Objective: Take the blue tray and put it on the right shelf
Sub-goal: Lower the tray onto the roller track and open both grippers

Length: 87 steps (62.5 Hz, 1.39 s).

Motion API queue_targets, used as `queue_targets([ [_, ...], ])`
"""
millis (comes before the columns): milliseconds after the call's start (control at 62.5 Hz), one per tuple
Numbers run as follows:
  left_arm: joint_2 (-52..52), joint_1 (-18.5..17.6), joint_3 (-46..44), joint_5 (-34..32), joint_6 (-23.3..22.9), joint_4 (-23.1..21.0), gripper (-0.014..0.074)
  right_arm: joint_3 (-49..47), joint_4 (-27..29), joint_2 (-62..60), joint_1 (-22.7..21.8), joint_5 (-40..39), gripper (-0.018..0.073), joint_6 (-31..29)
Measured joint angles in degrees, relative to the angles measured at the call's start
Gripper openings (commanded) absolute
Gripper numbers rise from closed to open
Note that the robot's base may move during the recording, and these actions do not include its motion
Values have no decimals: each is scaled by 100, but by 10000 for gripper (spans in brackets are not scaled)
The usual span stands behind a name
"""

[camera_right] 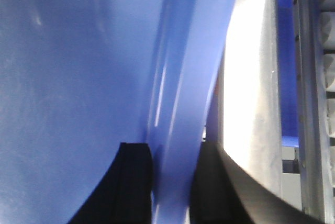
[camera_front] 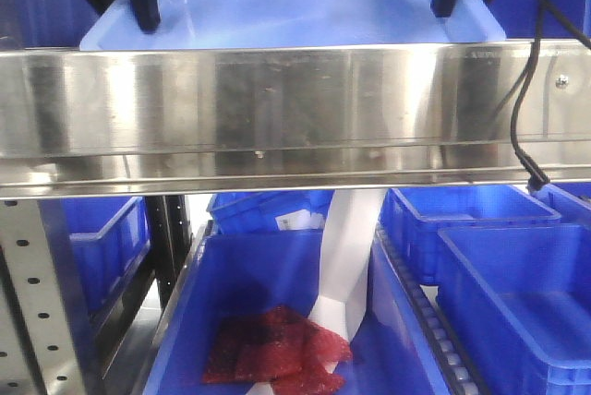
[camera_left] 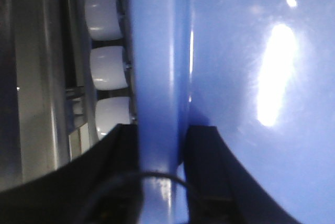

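Both grippers, left (camera_left: 162, 182) and right (camera_right: 170, 182), clamp the blue tray (camera_front: 295, 3) rim above the steel shelf (camera_front: 295, 109). Placement step; next, lower and let go

Below the fingers sit deep dark-blue plastic storage bins (camera_front: 499, 275); one holds a crumpled red mesh bag (camera_front: 272, 347) and a white paper strip (camera_front: 349, 261). White rollers (camera_left: 107, 67) line up beside them.

Glossy smooth plastic blue tray (camera_front: 286, 3) at upper frame, shiny brushed stainless steel shelf (camera_front: 277, 109) lip across centre, deep glossy plastic bins (camera_front: 517, 293) lower right, red mesh netting (camera_front: 272, 347) bottom centre.
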Motion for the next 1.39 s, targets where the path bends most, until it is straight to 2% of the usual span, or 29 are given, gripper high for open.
queue_targets([
  [64,24,0,0,0,14,0,381,-14,25,0,0,-30,373,-35],
  [192,24,0,-10,-35,14,-143,533,-14,155,12,47,-44,643,-125],
  [256,24,0,-20,-62,14,-186,572,-14,209,12,71,-56,631,-125],
  [528,11,-11,-234,-83,151,-237,563,-52,231,12,79,-17,627,-114],
  [656,-159,-20,-305,-83,223,-237,536,-61,257,-61,79,7,557,-114],
  [736,-368,-20,-315,-83,296,-237,477,-61,295,-268,79,17,433,-114],
  [832,-694,-34,-315,-83,368,-237,358,-61,295,-613,79,29,255,-114],
  [912,-962,-88,-315,-73,441,-237,213,33,295,-1010,79,18,104,-114],
  [960,-1137,-145,-315,-63,523,-225,120,141,295,-1256,79,-17,50,-114],
  [1040,-1462,-259,-266,-49,726,-225,-51,443,295,-1712,83,-78,55,-114],
  [1264,-2430,-417,563,-40,1012,-247,-33,1930,295,-3114,83,-681,55,-225],
  [1392,-3108,-417,1471,-434,1069,-236,-33,2984,295,-3963,92,-1270,55,-383],
])
